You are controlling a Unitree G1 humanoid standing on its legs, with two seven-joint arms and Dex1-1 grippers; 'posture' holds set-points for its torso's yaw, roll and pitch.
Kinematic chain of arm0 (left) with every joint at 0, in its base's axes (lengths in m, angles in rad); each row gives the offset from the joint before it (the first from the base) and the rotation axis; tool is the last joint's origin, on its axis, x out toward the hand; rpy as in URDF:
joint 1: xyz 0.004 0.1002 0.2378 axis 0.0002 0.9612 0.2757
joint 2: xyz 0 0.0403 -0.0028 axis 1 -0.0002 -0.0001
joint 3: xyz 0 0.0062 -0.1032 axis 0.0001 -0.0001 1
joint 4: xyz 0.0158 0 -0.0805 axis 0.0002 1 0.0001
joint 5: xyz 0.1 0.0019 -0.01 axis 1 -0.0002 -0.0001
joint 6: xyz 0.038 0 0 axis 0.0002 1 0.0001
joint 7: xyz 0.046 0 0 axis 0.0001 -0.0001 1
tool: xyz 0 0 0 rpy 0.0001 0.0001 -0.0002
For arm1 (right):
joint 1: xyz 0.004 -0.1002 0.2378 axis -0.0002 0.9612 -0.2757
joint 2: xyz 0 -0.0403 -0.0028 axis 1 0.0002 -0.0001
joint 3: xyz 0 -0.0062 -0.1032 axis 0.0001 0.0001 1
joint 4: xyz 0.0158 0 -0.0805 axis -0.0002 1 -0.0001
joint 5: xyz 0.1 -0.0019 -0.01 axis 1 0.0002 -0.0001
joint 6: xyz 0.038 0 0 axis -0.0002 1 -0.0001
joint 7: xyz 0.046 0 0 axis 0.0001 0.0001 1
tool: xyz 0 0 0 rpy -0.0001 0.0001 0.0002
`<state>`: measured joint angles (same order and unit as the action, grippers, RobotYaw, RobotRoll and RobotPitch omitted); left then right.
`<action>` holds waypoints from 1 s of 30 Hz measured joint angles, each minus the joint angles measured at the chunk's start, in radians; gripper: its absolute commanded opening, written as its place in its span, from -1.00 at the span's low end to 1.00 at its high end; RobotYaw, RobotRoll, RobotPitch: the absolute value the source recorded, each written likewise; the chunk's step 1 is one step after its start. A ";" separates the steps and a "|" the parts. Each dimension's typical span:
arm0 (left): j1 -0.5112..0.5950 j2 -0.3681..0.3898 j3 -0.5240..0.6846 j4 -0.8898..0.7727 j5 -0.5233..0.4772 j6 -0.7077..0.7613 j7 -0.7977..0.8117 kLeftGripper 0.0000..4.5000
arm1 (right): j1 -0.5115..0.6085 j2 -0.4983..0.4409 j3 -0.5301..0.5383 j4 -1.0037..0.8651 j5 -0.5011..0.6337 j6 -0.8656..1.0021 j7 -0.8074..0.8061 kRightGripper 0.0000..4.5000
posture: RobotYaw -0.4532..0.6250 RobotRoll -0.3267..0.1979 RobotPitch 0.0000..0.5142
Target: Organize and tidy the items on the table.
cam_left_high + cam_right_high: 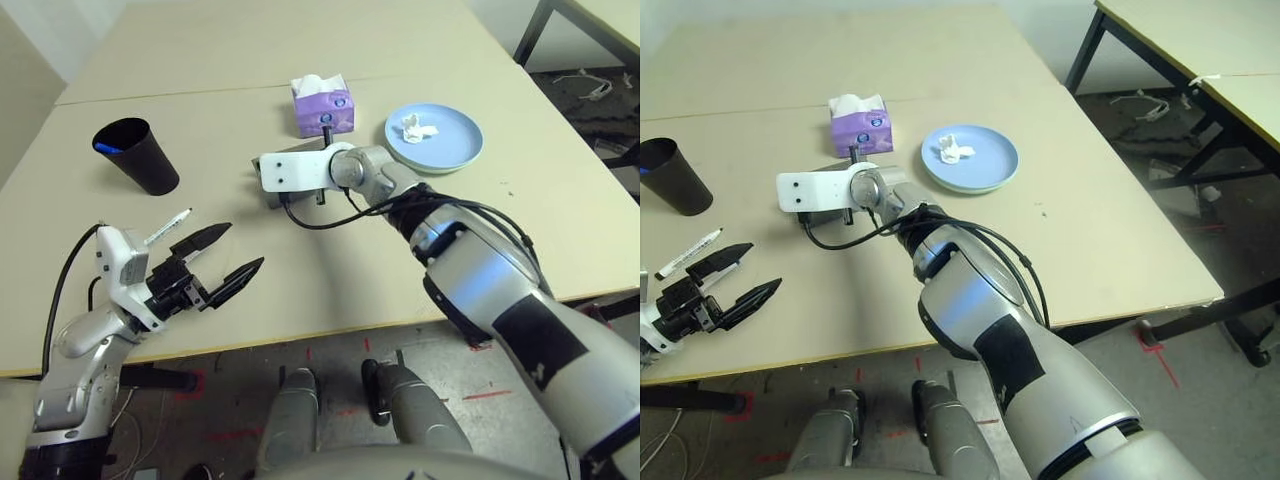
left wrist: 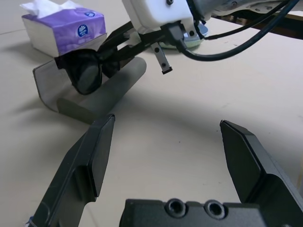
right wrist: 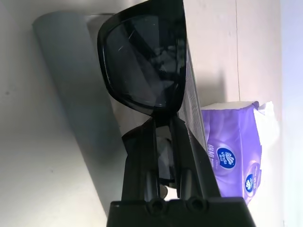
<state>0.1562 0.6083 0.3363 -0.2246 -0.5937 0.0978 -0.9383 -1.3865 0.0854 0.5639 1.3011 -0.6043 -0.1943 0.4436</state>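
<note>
Sunglasses (image 3: 142,66) are the thing in hand: the right gripper (image 3: 163,137) has its fingers (image 3: 142,156) pinched narrow on them near the bridge between the lenses, and holds them just above the open grey case (image 2: 94,90), which lies on the desk (image 1: 300,290) in front of a purple tissue box (image 1: 322,103). They look light and stiff, with glossy lenses that would likely scratch or slip under a hard pinch, and thin hinged arms that could fold or snag on the case's edge; the frame around the bridge seems the soundest place to hold, as it is held now. The case is a shallow curved shell, probably rigid and light enough to slide if nudged, and nothing is seen in it yet. The left gripper (image 1: 215,265) hangs over the desk's near edge with its fingers spread wide and holding nothing. Just beside it lies a white marker (image 1: 168,227). Farther back stands a black cup (image 1: 137,155), upright, with something blue showing inside at its rim, likely a marker's cap. A blue plate (image 1: 434,138), with the green rim of a second showing under it in the right eye view, sits to the right of the tissue box and carries a crumpled tissue (image 1: 417,128), soft and nearly weightless.
</note>
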 measured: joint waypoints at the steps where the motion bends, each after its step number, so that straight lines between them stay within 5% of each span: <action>1: 0.003 0.000 0.000 0.000 0.000 0.000 0.000 1.00 | 0.000 0.000 0.000 -0.001 0.000 0.000 0.003 -0.94 | -0.09 0.25 -0.15; 22: -0.018 -0.003 -0.019 0.016 0.021 -0.021 -0.004 1.00 | 0.003 -0.005 -0.091 -0.108 0.087 0.117 0.413 -0.95 | -0.12 0.25 -0.21; 30: -0.024 -0.003 -0.026 0.025 0.026 -0.029 -0.008 1.00 | 0.017 -0.003 -0.115 -0.113 0.117 0.120 0.420 0.21 | -0.13 0.25 -0.21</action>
<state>0.1324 0.6054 0.3107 -0.1996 -0.5677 0.0691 -0.9465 -1.3691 0.0823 0.4494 1.1879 -0.4871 -0.0746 0.8634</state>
